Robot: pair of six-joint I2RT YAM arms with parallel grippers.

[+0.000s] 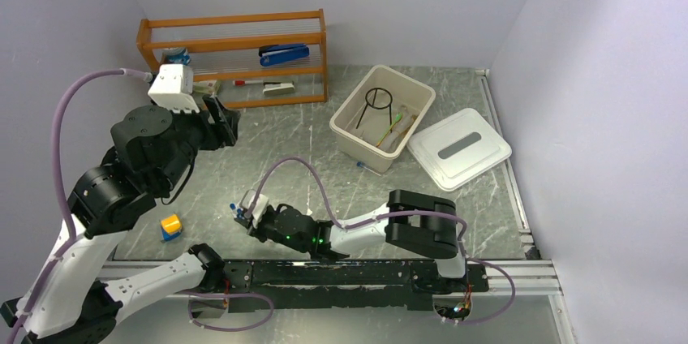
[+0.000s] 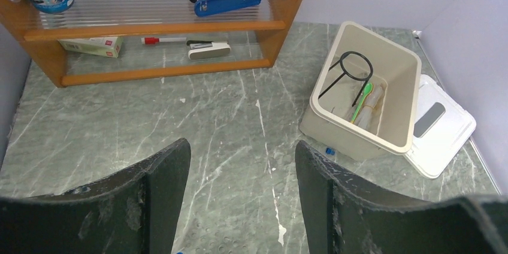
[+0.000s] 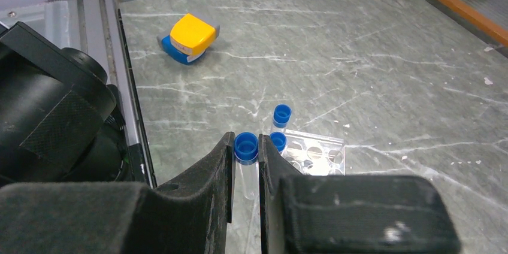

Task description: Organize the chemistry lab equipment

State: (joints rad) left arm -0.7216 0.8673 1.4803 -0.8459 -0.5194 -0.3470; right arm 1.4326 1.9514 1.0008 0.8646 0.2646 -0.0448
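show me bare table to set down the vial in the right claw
Bare marble: between the wooden shelf, the beige bin and the right claw holding the vial; between the white lid and the near rail. Crowded around the rack.

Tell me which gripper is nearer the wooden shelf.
Left. The left gripper hovers just before the wooden shelf; the right gripper, holding a blue-capped vial, is near the bases.
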